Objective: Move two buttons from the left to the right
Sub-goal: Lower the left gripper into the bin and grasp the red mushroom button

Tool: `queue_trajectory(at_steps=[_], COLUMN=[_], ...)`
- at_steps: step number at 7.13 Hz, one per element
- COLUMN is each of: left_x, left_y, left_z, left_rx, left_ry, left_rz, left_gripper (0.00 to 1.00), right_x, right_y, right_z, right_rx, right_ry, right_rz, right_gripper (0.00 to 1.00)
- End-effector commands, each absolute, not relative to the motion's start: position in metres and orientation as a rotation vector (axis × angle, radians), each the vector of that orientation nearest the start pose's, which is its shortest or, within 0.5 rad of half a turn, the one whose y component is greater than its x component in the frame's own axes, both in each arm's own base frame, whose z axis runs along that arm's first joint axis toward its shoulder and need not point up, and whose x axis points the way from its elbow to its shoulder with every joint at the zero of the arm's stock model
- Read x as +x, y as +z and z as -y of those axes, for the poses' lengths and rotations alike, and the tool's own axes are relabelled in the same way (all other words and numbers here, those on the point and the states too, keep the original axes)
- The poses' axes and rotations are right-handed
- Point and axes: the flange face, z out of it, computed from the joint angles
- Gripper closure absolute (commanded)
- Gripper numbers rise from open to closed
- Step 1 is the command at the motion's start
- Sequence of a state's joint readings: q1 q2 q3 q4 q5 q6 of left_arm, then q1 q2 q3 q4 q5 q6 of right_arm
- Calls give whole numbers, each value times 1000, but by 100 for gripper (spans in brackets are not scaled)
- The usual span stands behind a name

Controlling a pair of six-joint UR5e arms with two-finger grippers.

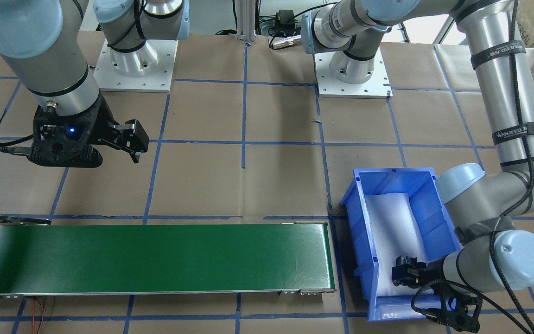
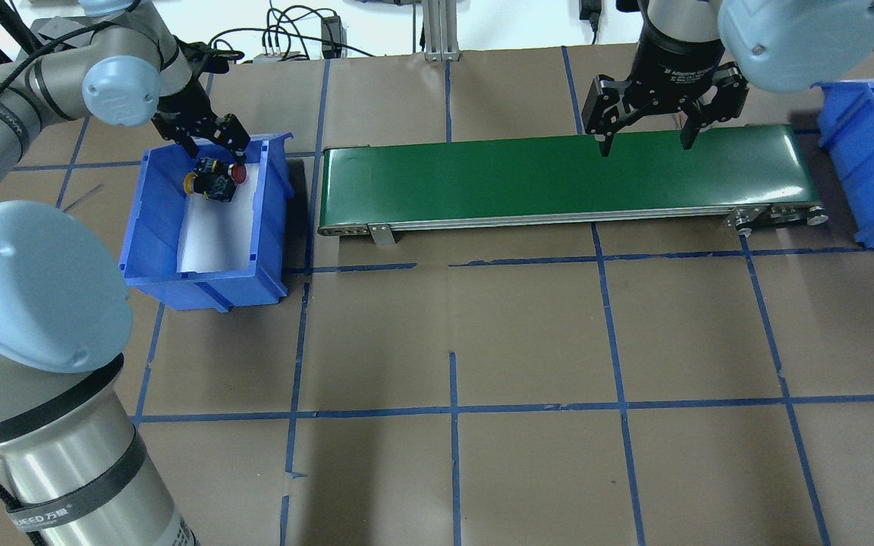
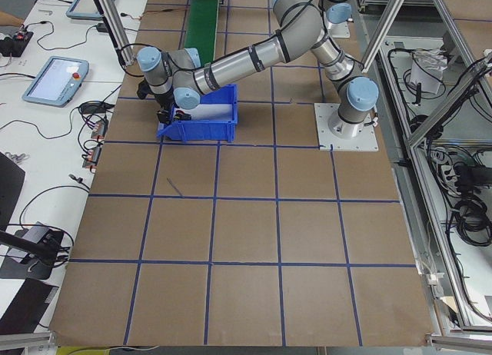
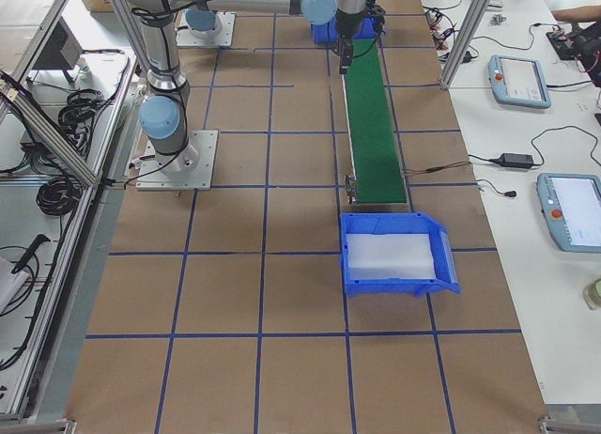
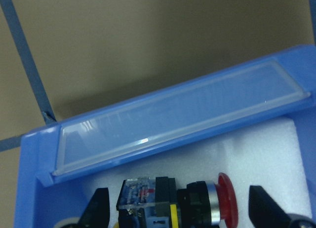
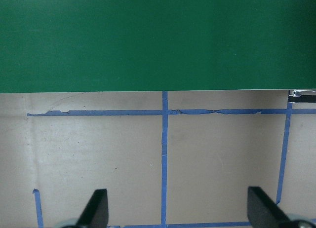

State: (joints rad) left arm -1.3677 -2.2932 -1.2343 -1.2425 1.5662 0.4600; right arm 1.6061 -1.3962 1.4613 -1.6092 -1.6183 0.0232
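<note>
Off the green belt's [image 2: 558, 178] left end, inside the blue bin [image 2: 150, 227], the left claw [image 2: 218, 154] gapes empty astride the red button [image 5: 224, 206], yellow button [image 2: 191, 183] alongside, poised to pinch, while the right claw [image 2: 645, 148] waits open and empty over the table beside the belt.

A red-capped push-button [image 5: 197, 208] lies on its side at the bottom centre of the frame, on white foam [image 5: 276, 154] lining a blue bin [image 5: 29, 188]. Its red cap points to the right and a clear block on its body to the left. The left gripper [image 5: 182, 206] has its jaws spread, one black fingertip [image 5: 101, 206] at lower left and the other at lower right, the button between them and touching neither. A clear label holder [image 5: 177, 119] slants across the bin's wall. Above it are brown paper [image 5: 158, 35] and a strip of blue tape [image 5: 27, 60] at upper left.
</note>
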Motion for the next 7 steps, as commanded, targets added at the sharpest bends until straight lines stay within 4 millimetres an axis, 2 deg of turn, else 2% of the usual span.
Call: queue_trajectory(at_steps=[1,5,6,7], left_x=[18,18,18,19], left_y=[221,219,219,223], left_z=[746,746,746,746], left_rx=[404,404,404,399], left_ry=[105,92,92,85], left_rz=[-3142,-3139,-3138,-3134], left_gripper=[0,0,7,42], right_x=[148,148,148,148], right_y=[453,453,453,453], right_z=[557,557,557,557], right_rx=[-21,-21,-21,-21], right_ry=[42,42,42,42], right_rz=[-3190,-3190,-3190,-3190], right_gripper=[0,0,0,0])
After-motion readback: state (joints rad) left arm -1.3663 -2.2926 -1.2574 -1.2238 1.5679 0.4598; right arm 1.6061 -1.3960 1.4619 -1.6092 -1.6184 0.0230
